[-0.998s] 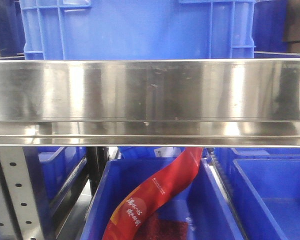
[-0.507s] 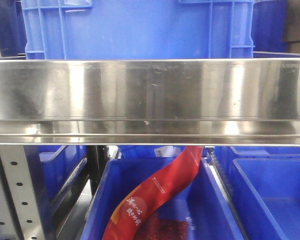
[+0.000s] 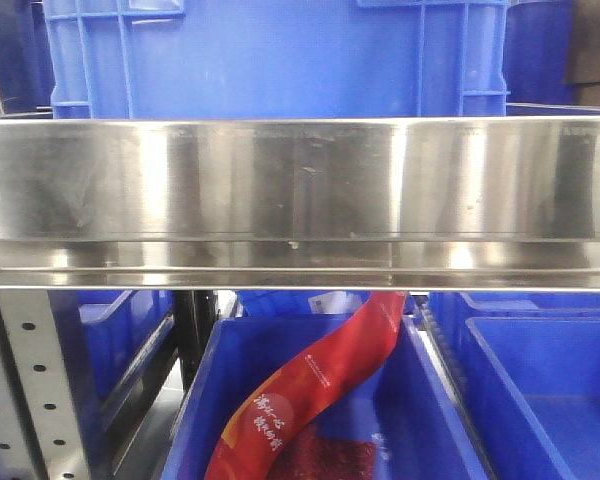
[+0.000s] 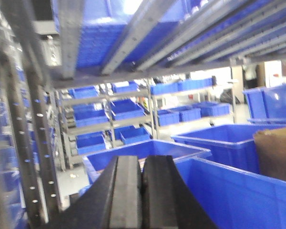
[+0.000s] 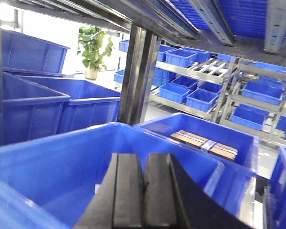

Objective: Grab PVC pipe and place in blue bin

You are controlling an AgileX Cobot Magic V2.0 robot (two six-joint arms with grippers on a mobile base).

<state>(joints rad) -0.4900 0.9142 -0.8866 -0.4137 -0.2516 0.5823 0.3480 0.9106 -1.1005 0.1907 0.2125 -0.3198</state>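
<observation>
Steel racking stacked with blue bins fills every view; from the front a shelf beam (image 3: 300, 180) crosses the middle, with one bin (image 3: 280, 60) at 12 o'clock above it and another (image 3: 205, 400) at 6 o'clock holding a red packet (image 3: 320, 385). Left fingers (image 4: 126, 191) are pressed together and empty, a bin (image 4: 238, 191) at 3 o'clock; right fingers (image 5: 128, 191) are likewise together and empty above a bin (image 5: 47, 157), with boards (image 5: 205, 143) in the next bin at 2 o'clock. The pipe cannot be made out in any view.
</observation>
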